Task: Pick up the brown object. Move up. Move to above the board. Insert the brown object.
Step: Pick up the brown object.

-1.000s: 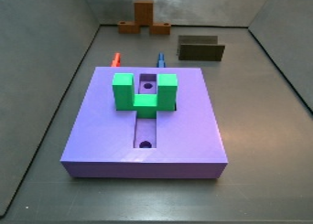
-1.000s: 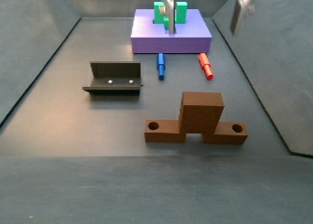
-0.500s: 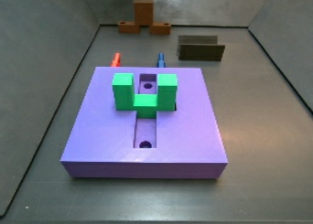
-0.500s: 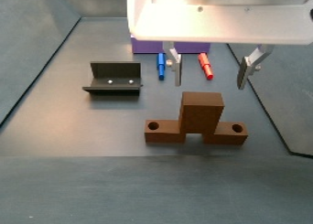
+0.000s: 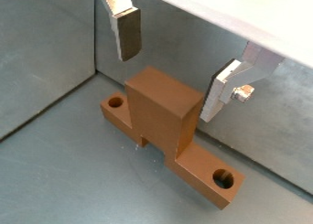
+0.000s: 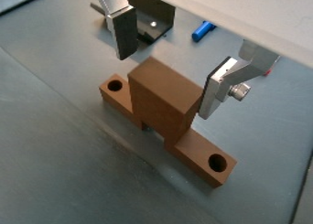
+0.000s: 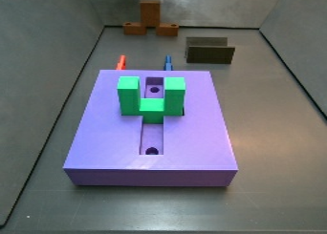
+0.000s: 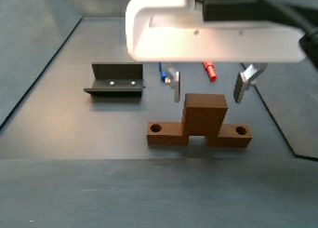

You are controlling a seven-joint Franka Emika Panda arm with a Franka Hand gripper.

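end effector (image 8: 207, 85) above brown object (image 8: 199, 124)

Hand (image 8: 207, 84): broad white housing with rounded edges, dark cabling above it in a side view. Two fingers (image 5: 126, 32), flat silver plates carrying dark pads. One finger mount shows a round silver screw head in both wrist views.
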